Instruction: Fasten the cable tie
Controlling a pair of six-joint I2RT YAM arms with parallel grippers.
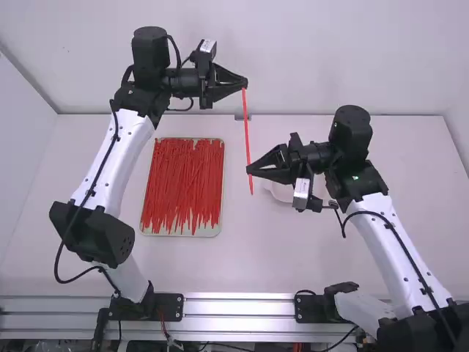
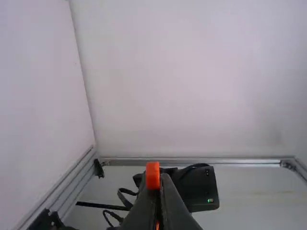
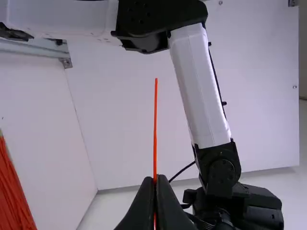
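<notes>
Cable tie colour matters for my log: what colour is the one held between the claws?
The cable tie is red, clearest in the high view.

High camera above-behind table (image 1: 242,249), wrist cameras close, level, all sharing cable tie (image 3: 155,129)

The white table (image 1: 242,249) is carrying a flat tray (image 1: 180,234) left of its middle. A heap of red ties (image 1: 183,183) is lying lengthwise in the tray. A small white dish (image 1: 281,195), partly hidden, is sitting right of the tray, apart from it.
</notes>
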